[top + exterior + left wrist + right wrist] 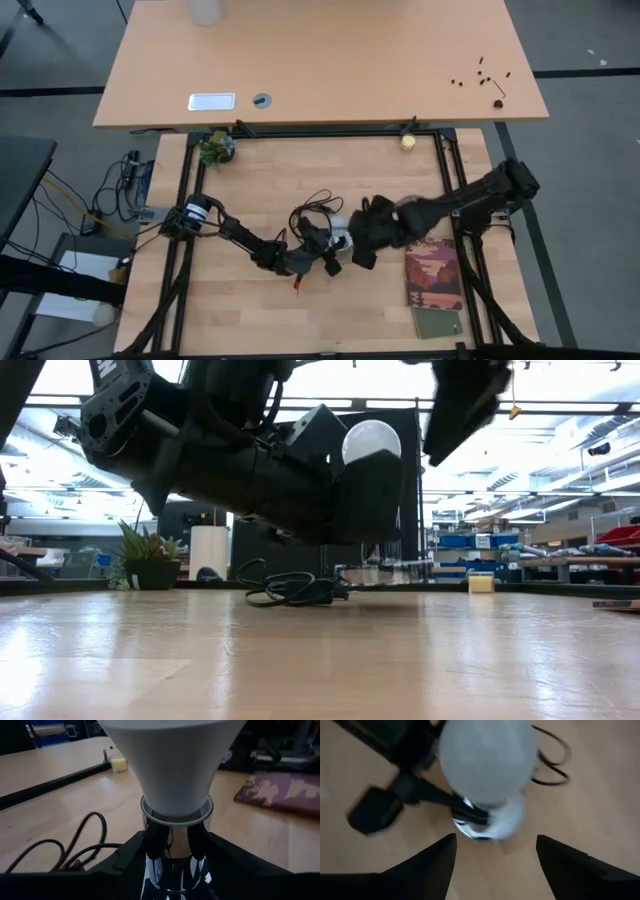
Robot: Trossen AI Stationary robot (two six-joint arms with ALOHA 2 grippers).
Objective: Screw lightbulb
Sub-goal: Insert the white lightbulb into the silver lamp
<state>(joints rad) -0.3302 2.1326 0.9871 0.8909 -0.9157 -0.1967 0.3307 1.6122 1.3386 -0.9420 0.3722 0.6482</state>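
Both arms meet mid-table. Left gripper [322,250] is clamped on the shiny silver socket [172,865], its fingers [154,845] pressed on either side of the metal collar, holding it off the wood. The lightbulb [487,757] sits in that socket, white globe up and out from the collar; base hidden inside the rim, so cannot tell how deep it sits. In the low view the bulb [371,438] shows as a bright round dome above the dark gripper mass, clear of the tabletop.

Right gripper [495,850] faces the bulb, both dark fingers [432,857] spread wide and apart from the glass, nothing between them. In the high view it [362,238] sits just beside the bulb [342,241].

Black cord [318,208] loops on the table behind the grippers, running to the socket; also visible in the low view [290,588].

Booklet [434,272] with reddish cover lies flat near the right arm, a small green card [439,323] touching its near edge. Small potted plant [215,147] at the far left corner of the frame, yellowish candle [408,142] at the far right corner. Second wooden table [320,60] beyond, with a white label [211,101] and scattered dark bits [485,75].
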